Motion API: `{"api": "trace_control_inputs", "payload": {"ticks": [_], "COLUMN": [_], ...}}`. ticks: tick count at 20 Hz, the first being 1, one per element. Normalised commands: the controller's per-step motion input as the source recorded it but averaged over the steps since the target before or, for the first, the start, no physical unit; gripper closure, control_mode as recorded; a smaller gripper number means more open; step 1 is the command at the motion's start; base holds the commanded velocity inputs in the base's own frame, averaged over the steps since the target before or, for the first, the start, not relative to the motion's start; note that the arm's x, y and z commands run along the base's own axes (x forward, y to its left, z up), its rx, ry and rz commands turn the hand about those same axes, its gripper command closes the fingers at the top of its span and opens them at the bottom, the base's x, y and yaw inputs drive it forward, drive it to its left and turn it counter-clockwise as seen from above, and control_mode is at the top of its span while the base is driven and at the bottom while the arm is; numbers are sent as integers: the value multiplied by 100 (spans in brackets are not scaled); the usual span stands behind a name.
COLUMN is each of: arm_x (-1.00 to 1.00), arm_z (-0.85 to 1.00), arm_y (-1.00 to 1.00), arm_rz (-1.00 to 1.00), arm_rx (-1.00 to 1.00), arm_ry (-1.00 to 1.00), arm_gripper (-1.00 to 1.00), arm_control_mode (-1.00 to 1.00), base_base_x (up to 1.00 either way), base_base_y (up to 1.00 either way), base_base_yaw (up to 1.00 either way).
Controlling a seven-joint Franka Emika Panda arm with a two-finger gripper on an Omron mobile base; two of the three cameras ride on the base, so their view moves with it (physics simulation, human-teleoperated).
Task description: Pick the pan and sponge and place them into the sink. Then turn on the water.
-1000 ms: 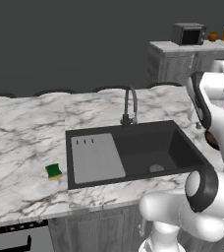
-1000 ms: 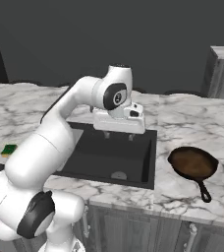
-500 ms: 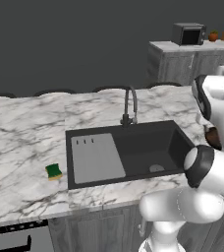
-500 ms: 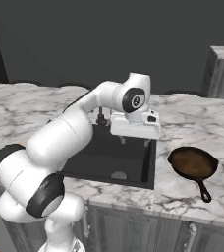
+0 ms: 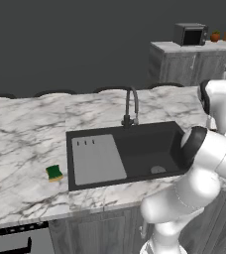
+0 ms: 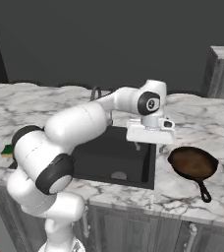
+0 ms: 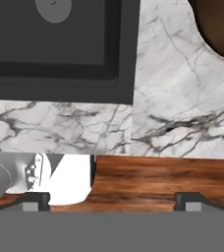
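The pan (image 6: 192, 163), brown inside with a dark rim and handle, lies on the marble counter right of the sink (image 6: 109, 152). My gripper (image 6: 146, 143) hangs open over the sink's right edge, just left of the pan, with nothing between its fingers. In the hand view the gripper (image 7: 113, 201) looks down on the sink (image 7: 60, 44) corner, and the pan (image 7: 222, 24) shows at the top right. The green and yellow sponge (image 5: 54, 172) rests on the counter left of the sink (image 5: 144, 149). No water shows at the dark faucet (image 5: 131, 106).
A grey ribbed drainboard (image 5: 97, 158) fills the sink's left part. Marble counter (image 6: 202, 123) stretches behind and right of the pan. A far counter holds a microwave (image 5: 190, 33). The counter's front edge and wooden floor (image 7: 158, 177) lie below the hand.
The arm has swung to the right, carrying the open gripper from over the basin to the sink's right edge near the pan. Pan and sponge have not moved.
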Motion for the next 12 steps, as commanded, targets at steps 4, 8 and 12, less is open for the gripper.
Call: {"api": "trace_control_inputs", "payload": {"ticks": [4,8,12], "arm_x": [4,1,2], "arm_z": [-24,-26,-21], "arm_y": [-45,-44,-42], "arm_rz": [3,5,6], "arm_rx": [2,3,4], "arm_ry": [11,8,5], "arm_gripper": [-100,-100,-100], "arm_control_mode": [-100,-100,-100], "base_base_x": [0,0,0], "base_base_y": [0,0,0], "base_base_yaw": [0,0,0]}}
